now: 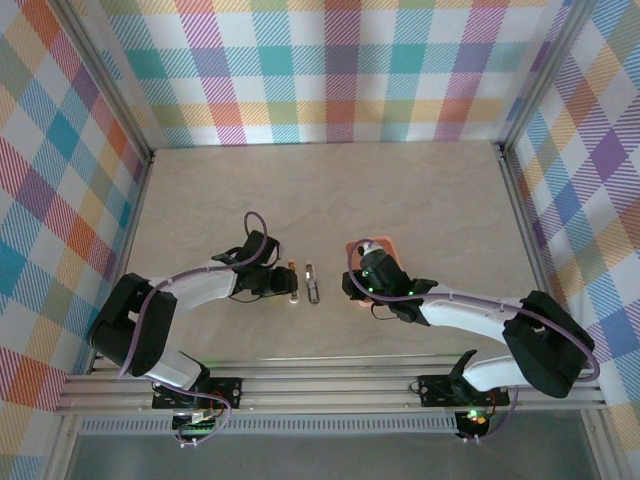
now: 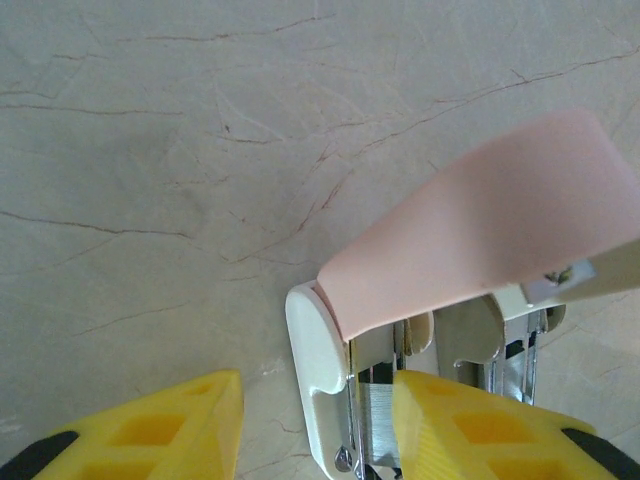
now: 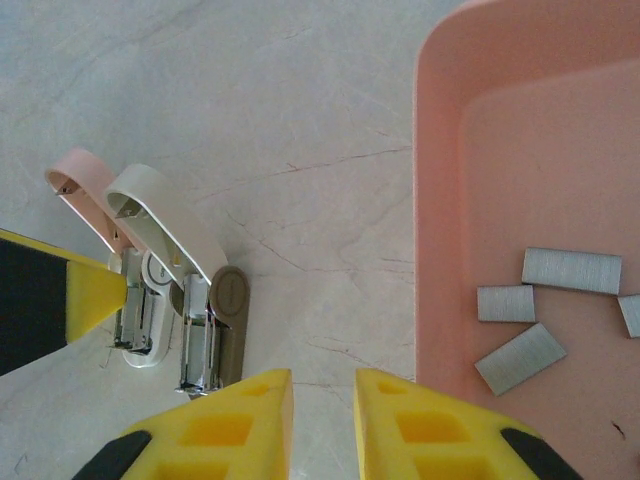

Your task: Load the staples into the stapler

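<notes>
table (image 1: 330,190): one, pale marbled top, carrying every item below.

tray (image 3: 445,200): one, salmon-orange, lying at 3 o'clock of both staplers and apart from them.

left gripper (image 2: 320,435): one. it is standing partly open, straddling the white-and-pink stapler (image 2: 315,370). the finger at 3 o'clock is touching that stapler's metal middle, while the finger at 9 o'clock is sitting clear of its white base. it is not clamping.

right gripper (image 3: 322,405): one. its fingers (image 3: 235,420) are standing a narrow slit apart, holding nothing and touching nothing. it is hanging over bare table just beside the tray's 9 o'clock rim.

staplers: two, both lying with lids swung up. the stapler (image 3: 165,215), whitish lid over a grey base, is lying just beside the white-and-pink one, at its 3 o'clock, between it and the tray.

staples (image 3: 520,357): four grey strips showing, lying loose on the tray floor, one cut off by the frame edge.
</notes>
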Controlling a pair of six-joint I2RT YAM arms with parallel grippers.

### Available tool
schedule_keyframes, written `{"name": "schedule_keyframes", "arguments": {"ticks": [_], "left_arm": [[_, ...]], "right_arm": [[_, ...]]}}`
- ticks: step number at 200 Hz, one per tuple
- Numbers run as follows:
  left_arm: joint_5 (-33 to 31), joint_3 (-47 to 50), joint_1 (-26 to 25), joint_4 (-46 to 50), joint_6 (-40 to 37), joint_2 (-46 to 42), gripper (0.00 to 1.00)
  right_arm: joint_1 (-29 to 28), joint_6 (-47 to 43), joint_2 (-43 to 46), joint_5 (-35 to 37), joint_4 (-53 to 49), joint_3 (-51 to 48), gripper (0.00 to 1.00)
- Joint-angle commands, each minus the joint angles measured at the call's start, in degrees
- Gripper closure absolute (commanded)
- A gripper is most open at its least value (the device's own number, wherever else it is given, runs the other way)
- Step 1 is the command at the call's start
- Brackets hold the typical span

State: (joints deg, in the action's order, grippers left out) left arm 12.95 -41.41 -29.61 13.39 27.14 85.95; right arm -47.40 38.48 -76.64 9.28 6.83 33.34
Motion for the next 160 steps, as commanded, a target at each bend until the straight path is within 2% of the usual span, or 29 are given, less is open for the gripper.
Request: {"name": "schedule_keyframes", "arguments": {"ticks": [1, 59, 115, 160], "left_arm": [[-1.63, -1.21, -0.61, 1.86, -1.21, 1.58, 0.57], [-2.91, -2.62, -1.11, 6.56, -2.37, 0.40, 0.62], [0.13, -0.29, -1.16, 0.66, -0.08, -4.86, 0.55], [0.91, -0.46, -1.16, -0.16, 0.04, -3.02, 0.55]], "right_arm": [[0.56, -0.43, 0.97, -0.68, 0.86, -0.74, 0.76], [0.73, -0.59, 0.96, -1.27, 1.03, -0.99, 0.77], [0.69, -0.72, 1.49, -1.58, 1.39, -1.35, 0.77], [0.73, -0.79, 1.49, -1.71, 1.43, -1.35, 0.77]]}}
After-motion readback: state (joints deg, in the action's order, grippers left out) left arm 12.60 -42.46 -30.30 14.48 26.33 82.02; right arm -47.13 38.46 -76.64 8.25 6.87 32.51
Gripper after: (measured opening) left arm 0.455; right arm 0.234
